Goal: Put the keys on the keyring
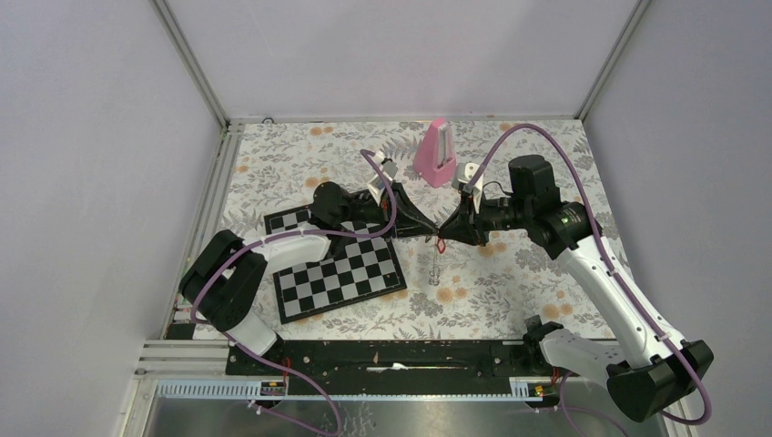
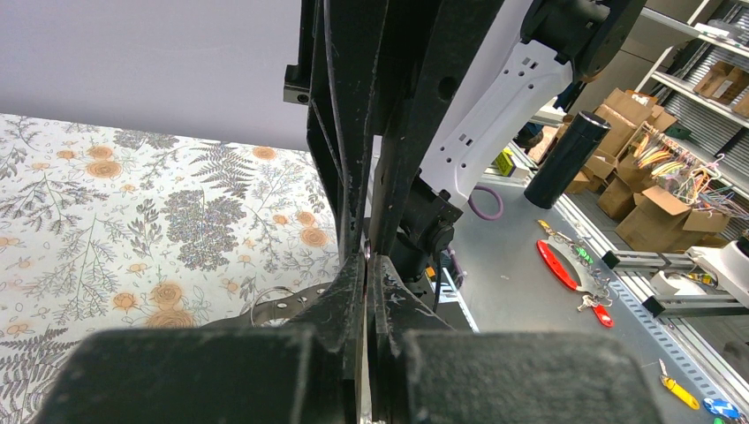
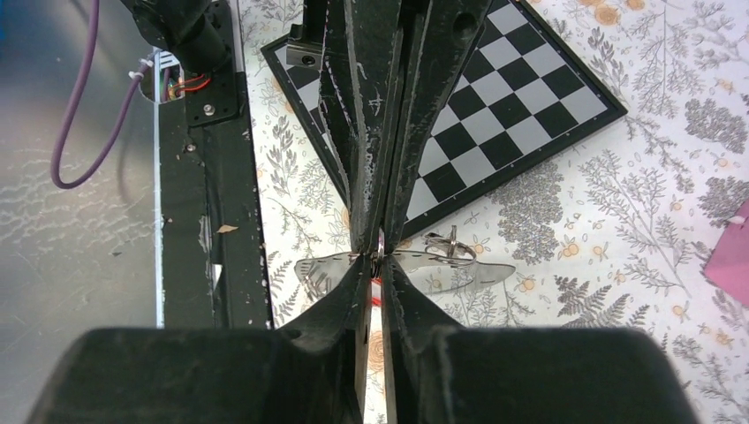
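Left gripper (image 2: 366,261) clenched, meeting right gripper (image 3: 378,258) tip to tip; red key (image 1: 441,244) dangles beneath them; right's jaws nearly together, grip unclear; keyring (image 3: 477,274) hangs below.

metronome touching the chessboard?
Apart. The top external view shows the pink metronome standing well beyond the chessboard, with floral cloth between them.
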You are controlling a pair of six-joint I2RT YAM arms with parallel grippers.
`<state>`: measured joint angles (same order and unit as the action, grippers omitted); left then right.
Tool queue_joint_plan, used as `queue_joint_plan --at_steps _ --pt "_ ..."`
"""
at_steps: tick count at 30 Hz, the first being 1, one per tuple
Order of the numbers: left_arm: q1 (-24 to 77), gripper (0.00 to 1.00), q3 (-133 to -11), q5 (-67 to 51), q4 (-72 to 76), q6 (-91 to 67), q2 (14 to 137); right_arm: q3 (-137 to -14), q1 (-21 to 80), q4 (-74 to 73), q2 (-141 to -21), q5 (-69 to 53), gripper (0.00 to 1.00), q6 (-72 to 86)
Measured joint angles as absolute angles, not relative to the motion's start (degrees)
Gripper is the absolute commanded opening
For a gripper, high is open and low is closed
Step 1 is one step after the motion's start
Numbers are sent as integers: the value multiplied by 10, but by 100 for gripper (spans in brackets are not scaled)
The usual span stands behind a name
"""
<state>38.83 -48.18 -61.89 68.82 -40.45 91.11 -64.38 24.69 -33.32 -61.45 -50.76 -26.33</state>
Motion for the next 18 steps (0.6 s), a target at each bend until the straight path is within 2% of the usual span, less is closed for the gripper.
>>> queue_joint_plan --at_steps 3,12,18 --pt "388 0 -482 -619 689 -404 911 -641 246 -328 -615 -511 0 -256" --pt "388 0 -482 -620 684 -384 910 -639 244 -329 -615 -514 0 -257" --pt "390 13 -483 -626 637 -338 903 -639 244 -348 -619 -505 0 -274"
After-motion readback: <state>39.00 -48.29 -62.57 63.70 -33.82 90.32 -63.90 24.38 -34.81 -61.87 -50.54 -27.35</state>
